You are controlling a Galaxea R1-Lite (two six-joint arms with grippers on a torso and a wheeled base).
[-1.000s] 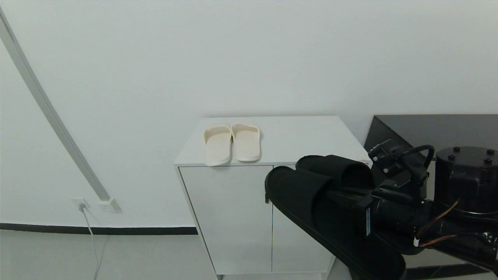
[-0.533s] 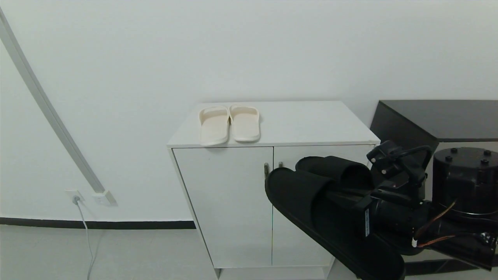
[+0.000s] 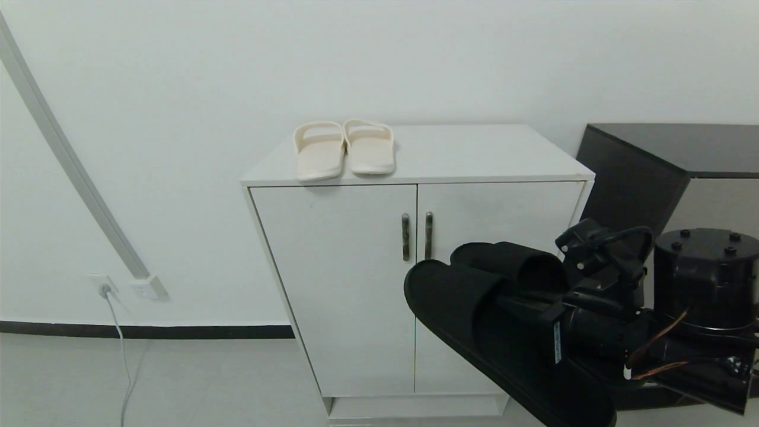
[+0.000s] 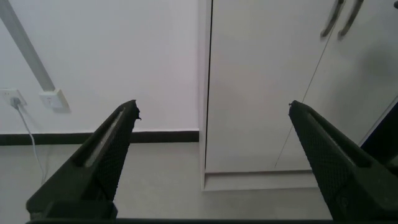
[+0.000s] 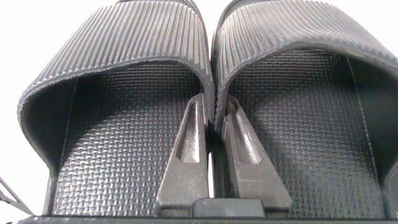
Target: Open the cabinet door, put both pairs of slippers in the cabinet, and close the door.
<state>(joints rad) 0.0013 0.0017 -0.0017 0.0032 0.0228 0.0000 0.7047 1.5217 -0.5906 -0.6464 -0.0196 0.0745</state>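
Note:
The white cabinet (image 3: pixel 474 155) stands against the wall with both doors closed; its two dark handles (image 3: pixel 416 236) meet at the middle. A cream pair of slippers (image 3: pixel 344 148) lies on its top, at the left. In front of the right door and clear of it, my right gripper (image 3: pixel 536 308) is shut on a black pair of slippers (image 3: pixel 468 296), pinching their two inner edges together (image 5: pixel 213 102). The black slippers (image 5: pixel 124 143) point toes away from me. My left gripper (image 4: pixel 212 107) is open, low down, facing the cabinet's left door (image 4: pixel 261 93).
A black table (image 3: pixel 682 148) stands right of the cabinet. On the wall to the left are a slanted grey conduit (image 3: pixel 59 148) and a socket with a hanging cable (image 3: pixel 105 292). Bare floor (image 3: pixel 178 379) lies in front of the cabinet.
The head camera has sunk lower, so the cabinet sits higher in the picture and its handles show in full. The right gripper keeps the black slippers in the same spot.

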